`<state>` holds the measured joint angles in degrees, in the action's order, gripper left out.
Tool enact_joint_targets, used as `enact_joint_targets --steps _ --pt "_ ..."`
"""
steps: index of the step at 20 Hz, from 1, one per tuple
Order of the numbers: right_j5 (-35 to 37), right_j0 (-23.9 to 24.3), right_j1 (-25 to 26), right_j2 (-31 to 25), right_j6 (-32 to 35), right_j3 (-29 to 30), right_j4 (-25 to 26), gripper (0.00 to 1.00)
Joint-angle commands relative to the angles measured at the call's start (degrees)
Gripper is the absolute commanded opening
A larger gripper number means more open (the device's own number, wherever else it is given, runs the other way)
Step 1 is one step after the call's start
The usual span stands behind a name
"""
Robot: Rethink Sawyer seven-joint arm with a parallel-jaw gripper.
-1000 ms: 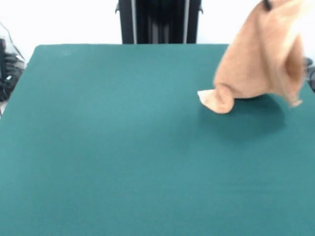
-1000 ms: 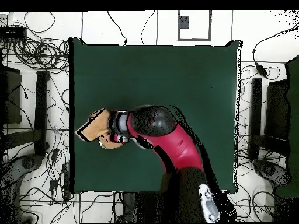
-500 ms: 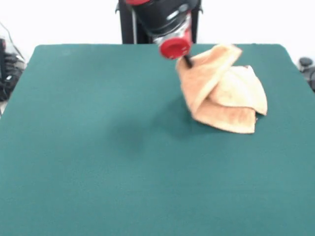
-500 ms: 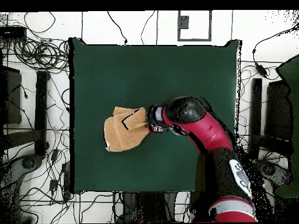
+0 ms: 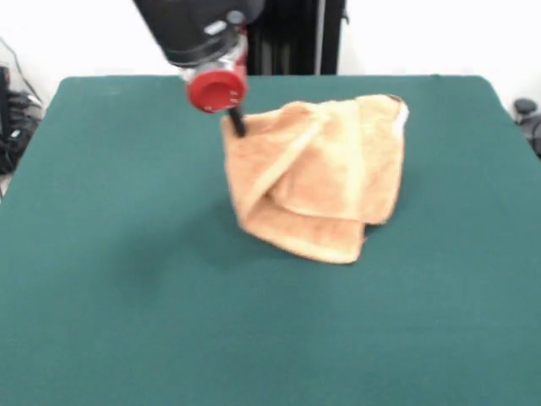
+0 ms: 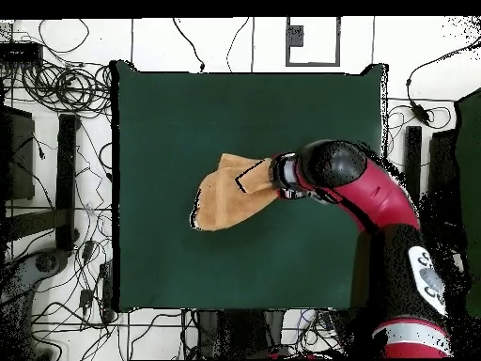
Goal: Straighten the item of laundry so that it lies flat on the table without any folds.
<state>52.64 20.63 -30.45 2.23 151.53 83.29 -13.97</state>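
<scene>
The orange-tan towel [image 5: 317, 178] lies folded over itself near the middle of the green table [image 5: 127, 279], one corner lifted up at its left. My gripper [image 5: 237, 123] is shut on that raised corner, just below the red wrist. In the overhead view the towel [image 6: 224, 197] [image 6: 263, 178] sits left of centre on the table [image 6: 160, 122], and the gripper holds its right corner.
The robot's black pedestal [image 5: 287, 38] stands at the table's far edge. Cables and stands [image 6: 56, 188] lie on the floor around the table. The red arm [image 6: 376, 207] reaches in from the bottom right in the overhead view.
The gripper has dragged the towel from the table's right side toward the middle in the front view. The towel now rests lower and more spread on the table.
</scene>
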Motion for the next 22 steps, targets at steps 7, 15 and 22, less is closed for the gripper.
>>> enact_joint_targets --steps 7,15,22 --pt "11.2 1.1 -2.1 -7.5 -15.1 -17.9 12.5 0.00" --pt "3.9 3.2 -3.3 -11.9 -20.7 -13.5 15.8 1.00" --pt "-0.5 3.4 -4.3 -13.6 -15.0 -10.6 16.3 1.00"
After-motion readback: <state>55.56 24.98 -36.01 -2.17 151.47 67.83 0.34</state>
